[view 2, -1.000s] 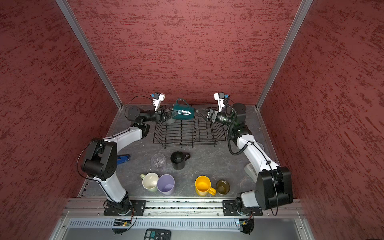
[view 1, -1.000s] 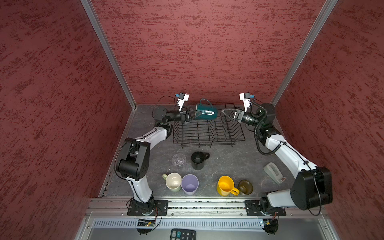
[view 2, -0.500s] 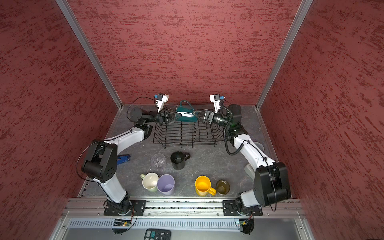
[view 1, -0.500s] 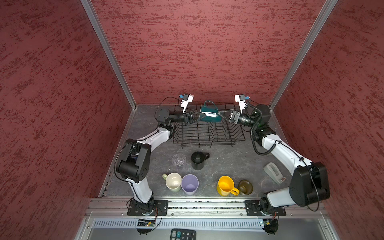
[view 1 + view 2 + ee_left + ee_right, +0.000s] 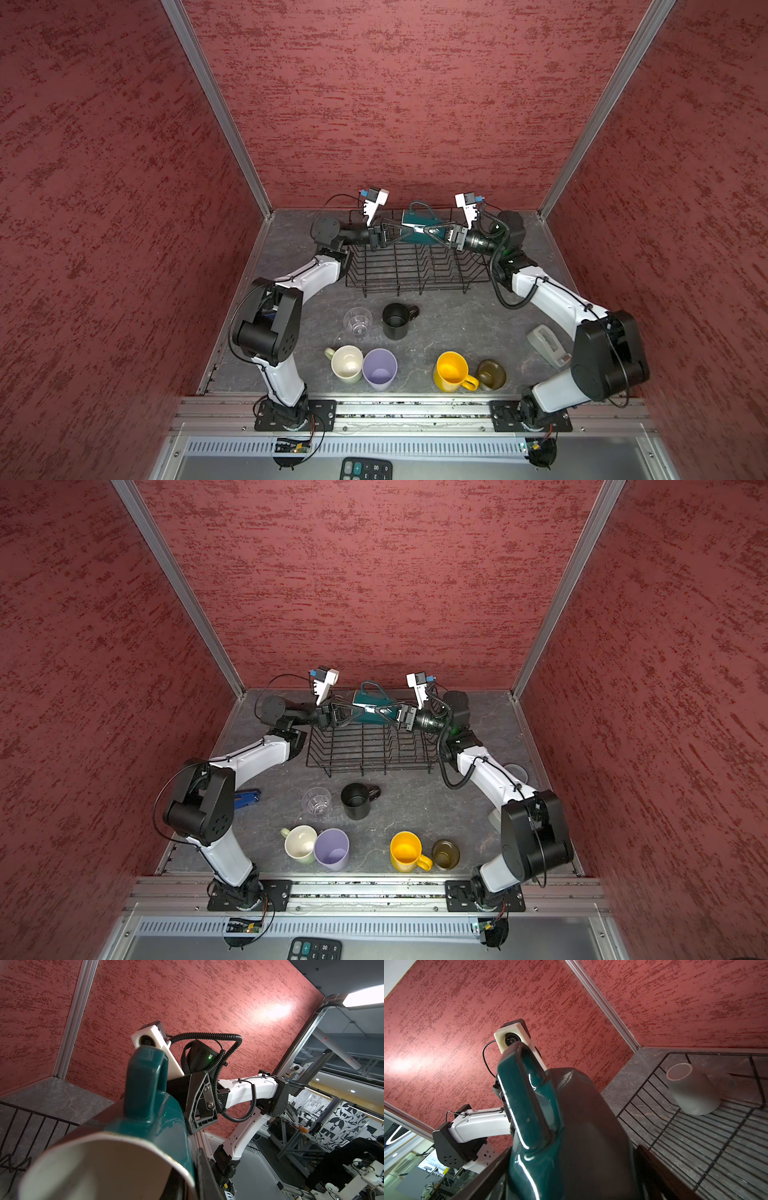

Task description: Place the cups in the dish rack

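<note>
The grey bench [image 5: 449, 316] carries the black wire dish rack [image 5: 415, 270] at 12 o'clock, close to the back wall. Both arms meet above the rack's far side. The left pincer [image 5: 405, 236] is clamped on the rim of the teal mug [image 5: 419, 218], which hangs on its side, handle up, over the rack. The right pincer [image 5: 424, 236] has its jaws spread wide to either side of the mug's base end. Whether they press on it cannot be told. It reads as a mid-air hand-over.

In the right wrist view a grey mug [image 5: 691, 1088] sits tilted inside the rack near a corner, so one cup looks loaded and a second is on its way. Six wait on the bench:
- The black mug [image 5: 397, 320] and clear glass [image 5: 357, 322] stand just 6 o'clock of the rack.
- The lilac tumbler [image 5: 379, 369] and pale-green mug [image 5: 347, 363] are at 7 o'clock.
- The yellow mug [image 5: 451, 372] and brown mug [image 5: 490, 374] are at 5 o'clock.
</note>
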`<state>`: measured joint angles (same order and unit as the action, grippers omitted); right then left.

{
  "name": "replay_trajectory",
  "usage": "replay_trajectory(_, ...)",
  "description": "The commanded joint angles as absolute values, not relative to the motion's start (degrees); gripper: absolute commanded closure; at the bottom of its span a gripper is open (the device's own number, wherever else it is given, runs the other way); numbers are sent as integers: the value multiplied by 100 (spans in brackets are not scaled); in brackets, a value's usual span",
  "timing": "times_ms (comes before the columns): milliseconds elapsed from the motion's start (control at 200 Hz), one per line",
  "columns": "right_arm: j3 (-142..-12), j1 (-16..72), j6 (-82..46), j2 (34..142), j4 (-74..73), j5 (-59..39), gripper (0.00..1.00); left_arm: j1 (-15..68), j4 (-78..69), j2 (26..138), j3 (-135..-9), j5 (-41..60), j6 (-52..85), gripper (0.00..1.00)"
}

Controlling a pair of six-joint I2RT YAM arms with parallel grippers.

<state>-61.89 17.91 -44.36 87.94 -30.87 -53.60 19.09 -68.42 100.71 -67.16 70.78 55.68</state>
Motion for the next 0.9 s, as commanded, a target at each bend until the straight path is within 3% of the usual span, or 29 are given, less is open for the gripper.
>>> replay_trajectory(0, -6311, 1895, -4692, 8961, -3462, -5341, 14, 2038, -7393, 9782, -6785, 6838, 5515, 100)
replay_trajectory(556, -6245, 1960, -4976, 8987, -3992, -5442, 48, 2074, -7464, 9899, -6921, 6794, 5661, 100)
replay_trajectory(621, -6238, 1957, -4936, 8944, -3966, -5429, 51, 2062, -7446, 9915, -6926, 6787, 5660, 91)
replay_trajectory(706, -6256, 1958, -4827, 8864, -3832, -5399, 58, 2060, -7436, 9913, -6948, 6803, 5660, 88)
replay_trajectory(847, -6320, 1959, -4655, 8745, -3558, -5382, 67, 2059, -7396, 9897, -6995, 6852, 5658, 70)
replay_trajectory(892, -6319, 1964, -4623, 8711, -3521, -5372, 68, 2065, -7383, 9888, -7012, 6866, 5658, 60)
